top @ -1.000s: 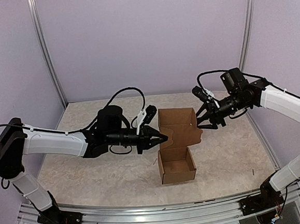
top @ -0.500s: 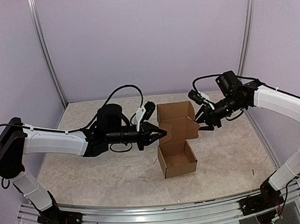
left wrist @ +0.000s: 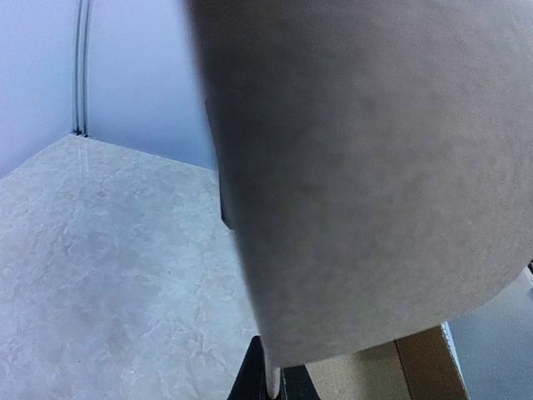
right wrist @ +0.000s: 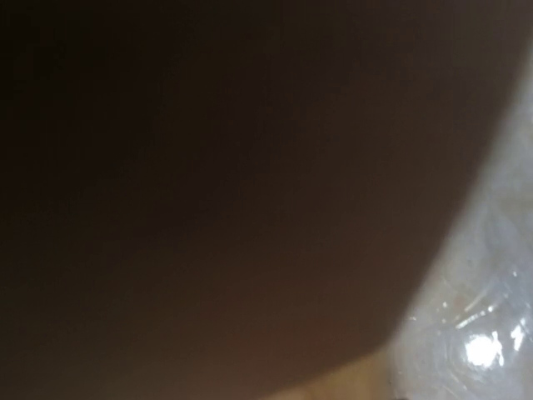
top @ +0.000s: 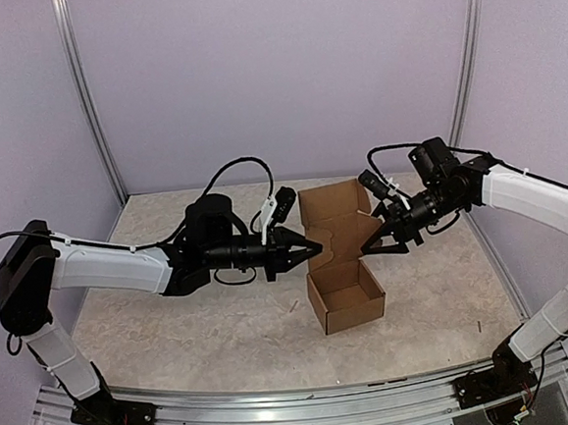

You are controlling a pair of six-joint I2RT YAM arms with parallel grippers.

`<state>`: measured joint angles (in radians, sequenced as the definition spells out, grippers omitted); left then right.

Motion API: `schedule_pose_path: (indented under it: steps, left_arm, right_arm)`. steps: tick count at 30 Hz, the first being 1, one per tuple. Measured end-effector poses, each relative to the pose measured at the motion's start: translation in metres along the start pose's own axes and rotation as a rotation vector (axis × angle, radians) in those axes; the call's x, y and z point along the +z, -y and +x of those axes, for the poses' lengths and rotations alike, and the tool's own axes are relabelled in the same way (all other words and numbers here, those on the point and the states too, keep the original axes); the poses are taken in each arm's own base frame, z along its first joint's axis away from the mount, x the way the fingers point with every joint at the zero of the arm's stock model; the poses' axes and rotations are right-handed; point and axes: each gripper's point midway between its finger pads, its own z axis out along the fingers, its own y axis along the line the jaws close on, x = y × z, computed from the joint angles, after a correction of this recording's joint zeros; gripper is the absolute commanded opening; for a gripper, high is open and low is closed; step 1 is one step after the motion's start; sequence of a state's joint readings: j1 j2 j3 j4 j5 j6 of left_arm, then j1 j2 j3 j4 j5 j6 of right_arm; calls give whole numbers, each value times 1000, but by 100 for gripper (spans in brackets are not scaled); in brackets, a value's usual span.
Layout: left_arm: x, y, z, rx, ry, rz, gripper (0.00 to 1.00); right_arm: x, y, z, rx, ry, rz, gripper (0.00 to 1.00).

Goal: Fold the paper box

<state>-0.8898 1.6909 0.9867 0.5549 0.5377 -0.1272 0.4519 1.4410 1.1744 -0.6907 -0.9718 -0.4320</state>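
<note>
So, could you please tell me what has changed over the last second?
The paper box slid right and slightly away from the arm bases, and its lid tilted more upright. The right end effector opened wider beside the lid's right edge. The left end effector stayed shut on the lid's left edge.

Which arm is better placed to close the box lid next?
Probably left: the left gripper is shut on the lid edge of the paper box, while the right gripper looks open beside it.
</note>
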Motion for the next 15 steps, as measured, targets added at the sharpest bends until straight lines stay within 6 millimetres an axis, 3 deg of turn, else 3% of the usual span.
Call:
schedule_pose_path:
  steps: [6,10,15]
  left_arm:
    - [-2,22,-3,1,5,127,0]
    - [-3,23,-2,-1,0,149,0]
    - [-11,17,-3,-6,-11,141,0]
  right_arm:
    - [-1,-5,-3,-16,8,-24,60]
    - [-7,-12,-3,-51,-20,-26,63]
    - [-33,-32,-7,-131,-31,-14,64]
